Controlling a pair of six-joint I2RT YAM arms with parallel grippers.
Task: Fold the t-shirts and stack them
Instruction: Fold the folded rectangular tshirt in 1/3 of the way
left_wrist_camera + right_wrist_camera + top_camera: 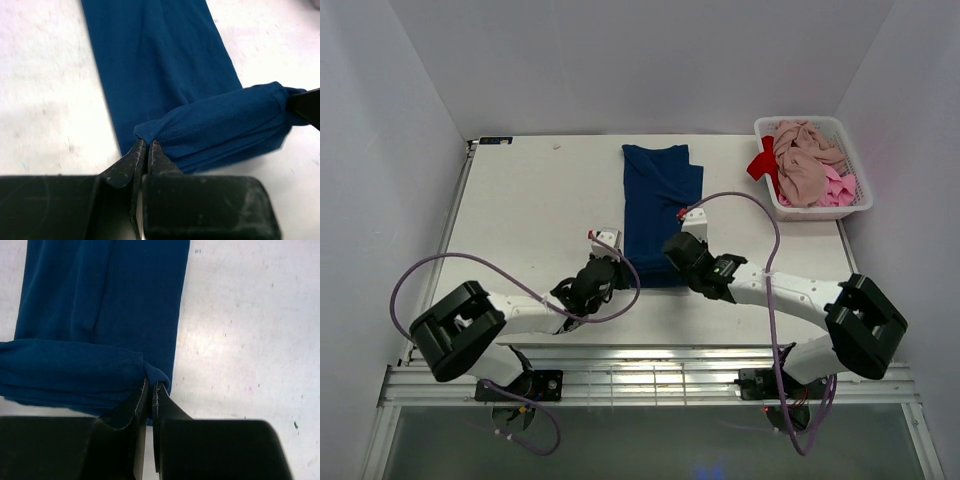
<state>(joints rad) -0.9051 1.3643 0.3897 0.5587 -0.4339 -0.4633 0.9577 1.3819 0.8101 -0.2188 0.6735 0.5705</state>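
You have one navy tee (660, 200) at the middle of the table (520, 200), folded into a narrow strip, long axis running away from the arm bases. One basket (820, 212) at the far right holds a tangle (805, 165) of pink-beige, bright pink and red cloth, perhaps three tees. Both arms reach low and inward; the left gripper (146, 143) and right gripper (151, 385) each clamp a near corner of its bunched near end.

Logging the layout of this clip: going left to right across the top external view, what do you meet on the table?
left gripper → navy t-shirt → right gripper → white basket, holding in turn red t-shirt → beige t-shirt → bright pink t-shirt
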